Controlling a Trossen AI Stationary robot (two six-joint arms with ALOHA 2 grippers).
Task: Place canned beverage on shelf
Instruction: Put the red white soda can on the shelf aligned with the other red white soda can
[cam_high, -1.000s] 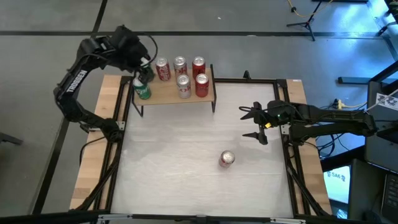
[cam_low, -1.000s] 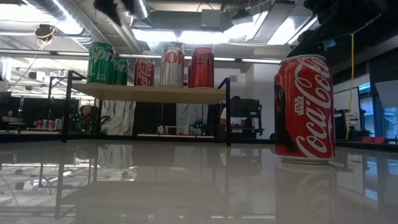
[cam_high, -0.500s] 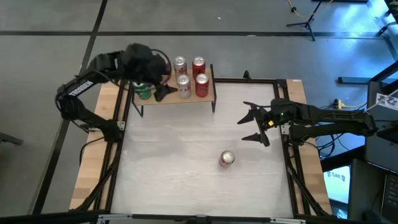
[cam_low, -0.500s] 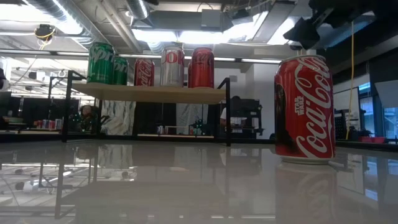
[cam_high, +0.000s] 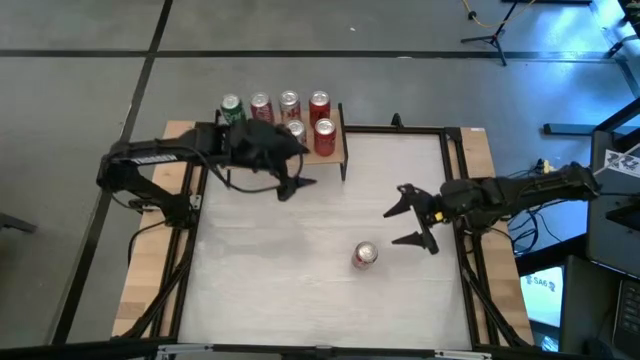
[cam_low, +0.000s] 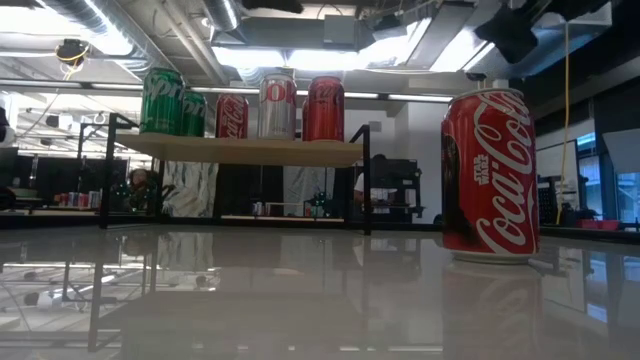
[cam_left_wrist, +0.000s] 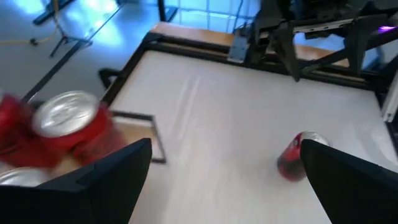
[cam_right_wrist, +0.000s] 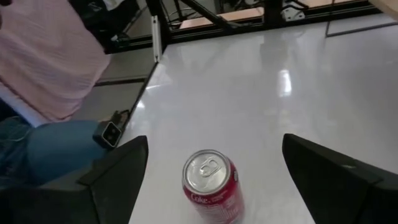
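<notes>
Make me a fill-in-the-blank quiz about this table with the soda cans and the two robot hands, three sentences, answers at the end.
1. The number of cans standing on the shelf is ____.
2. The two cans on the shelf's far left are coloured ____.
3. The red can on the white table sits nearest the ____ hand, whose fingers are open; the other hand hangs in front of the shelf, also open.

Answers: seven; green; right

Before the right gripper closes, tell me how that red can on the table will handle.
The red can stands upright with its tab unopened, so it is probably full and heavy. Its smooth round wall may slip in the open right gripper. Knocked over on the glossy table, it would likely roll.
</notes>
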